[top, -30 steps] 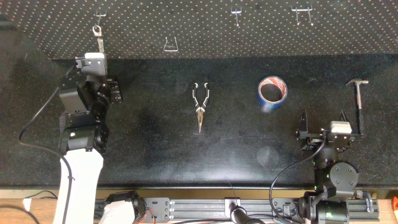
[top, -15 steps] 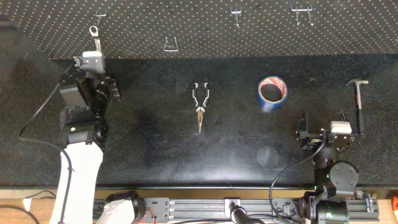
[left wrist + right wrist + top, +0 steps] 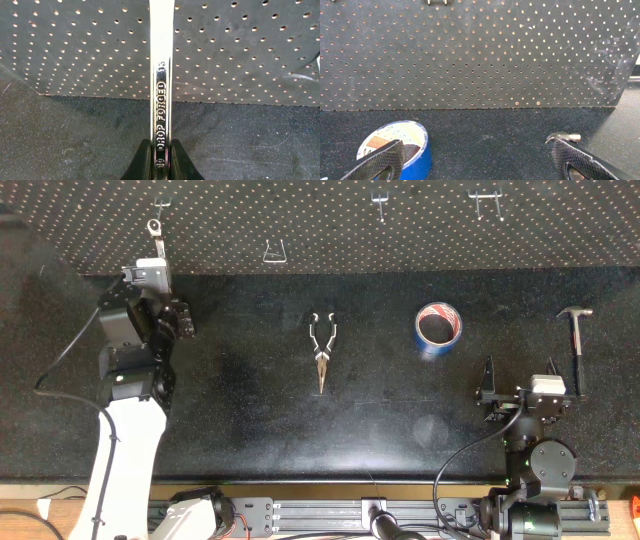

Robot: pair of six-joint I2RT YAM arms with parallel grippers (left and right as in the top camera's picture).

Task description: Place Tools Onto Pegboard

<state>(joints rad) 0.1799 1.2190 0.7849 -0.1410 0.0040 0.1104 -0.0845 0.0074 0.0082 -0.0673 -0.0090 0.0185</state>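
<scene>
A silver wrench [image 3: 156, 235] lies against the pegboard [image 3: 320, 225] at the far left, its ring end just below a hook [image 3: 161, 201]. My left gripper [image 3: 153, 272] is shut on the wrench's lower shaft. In the left wrist view the wrench [image 3: 161, 75] runs straight up from the gripper [image 3: 161, 162] across the board's holes. Pliers [image 3: 321, 345], a blue tape roll [image 3: 438, 328] and a hammer [image 3: 575, 345] lie on the black table. My right gripper [image 3: 520, 385] stands open near the front right, in front of the tape roll [image 3: 395, 142] and the hammer head [image 3: 562, 136].
The pegboard carries more hooks: a triangular one [image 3: 274, 252], a single one [image 3: 378, 200] and a double one [image 3: 485, 200]. Open black tabletop [image 3: 240, 400] stretches between the arms.
The left arm has shifted slightly toward the pegboard with the wrench, whose ring end swayed a little under the hook. The right arm and the other tools have not moved.
</scene>
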